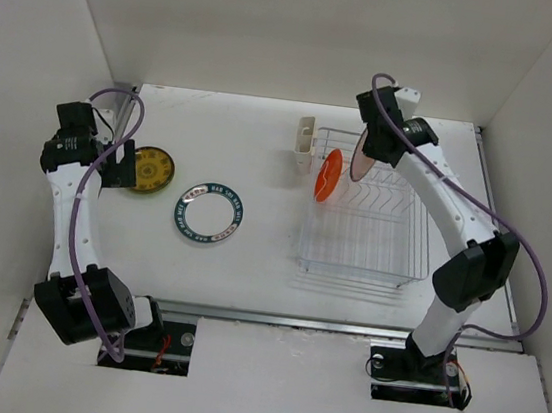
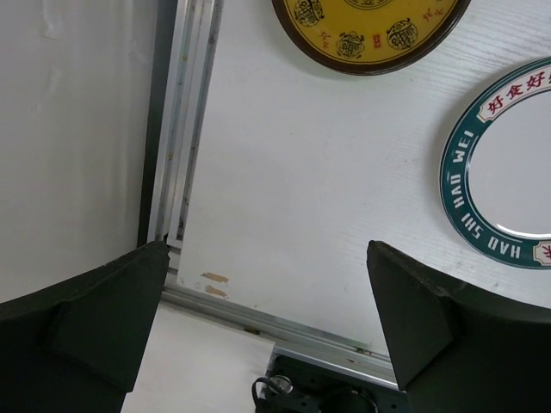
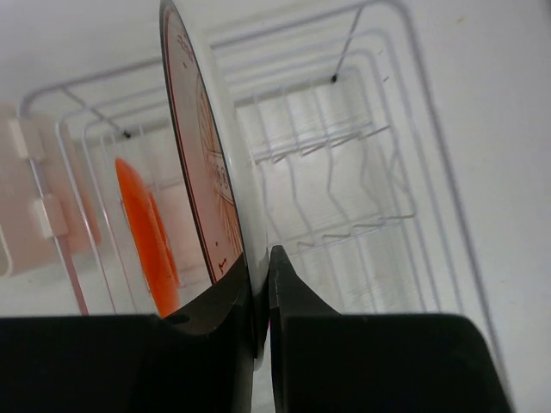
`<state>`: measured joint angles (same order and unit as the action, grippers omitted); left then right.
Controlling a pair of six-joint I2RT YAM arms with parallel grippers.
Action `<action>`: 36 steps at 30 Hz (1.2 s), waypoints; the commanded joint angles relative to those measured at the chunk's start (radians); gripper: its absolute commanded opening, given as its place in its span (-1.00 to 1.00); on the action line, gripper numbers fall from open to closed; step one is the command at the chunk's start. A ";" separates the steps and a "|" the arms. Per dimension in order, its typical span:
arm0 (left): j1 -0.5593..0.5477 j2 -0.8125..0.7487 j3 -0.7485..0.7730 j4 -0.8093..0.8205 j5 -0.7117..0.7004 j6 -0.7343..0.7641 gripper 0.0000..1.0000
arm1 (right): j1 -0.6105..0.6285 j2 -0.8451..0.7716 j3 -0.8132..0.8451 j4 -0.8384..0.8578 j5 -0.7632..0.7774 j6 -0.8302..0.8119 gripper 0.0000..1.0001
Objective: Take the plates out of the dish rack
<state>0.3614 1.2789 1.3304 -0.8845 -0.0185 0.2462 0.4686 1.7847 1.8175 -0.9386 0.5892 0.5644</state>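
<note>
- Your right fingers [image 3: 362, 361] were clamped on the rim of the patterned plate [image 3: 202, 146], holding it on edge over the dish rack [image 1: 359, 270].
- The orange plate [image 1: 329, 176] stood upright in the rack just beside it; a low swing left could clip it or snag a wire.
- The pinch looked narrow, so a quick turn might let the plate slip.
- Your left fingers [image 2: 95, 318] were wide apart and empty, near the yellow plate [image 1: 149, 170] and the teal-rimmed plate [image 1: 209, 210] lying on the surface [image 1: 263, 145].

White table [image 1: 259, 265], faint grain, enclosed by plain white walls [image 1: 278, 25] on three sides. Aluminium rail [image 1: 332, 325] along near edge; white board [image 1: 284, 389] just beyond it, nearer the camera.
</note>
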 commanded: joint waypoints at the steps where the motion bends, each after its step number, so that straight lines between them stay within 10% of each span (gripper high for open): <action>1: 0.001 -0.030 0.030 -0.025 0.029 0.016 1.00 | 0.051 -0.071 0.167 -0.156 0.276 -0.040 -1.00; 7: 0.001 -0.041 0.030 -0.034 0.049 -0.004 1.00 | 0.232 -0.084 0.342 -0.253 0.414 -0.058 -1.00; 19: -0.009 -0.062 0.017 -0.057 0.038 0.002 1.00 | 0.366 0.022 -0.014 0.572 -0.714 -0.020 -1.00; 27: -0.009 -0.062 -0.027 -0.057 0.017 0.011 1.00 | 0.366 0.324 0.103 0.656 -0.876 0.072 -0.99; 31: -0.009 -0.062 -0.027 -0.057 0.017 0.021 1.00 | 0.366 0.393 0.106 0.635 -0.864 0.092 -0.71; 36: -0.009 -0.062 -0.036 -0.057 0.017 0.021 1.00 | 0.366 0.453 0.103 0.569 -0.827 0.092 0.11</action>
<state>0.3588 1.2396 1.3010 -0.9348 0.0067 0.2543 0.8364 2.2356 1.8645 -0.3927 -0.2382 0.6453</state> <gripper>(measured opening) 0.997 0.526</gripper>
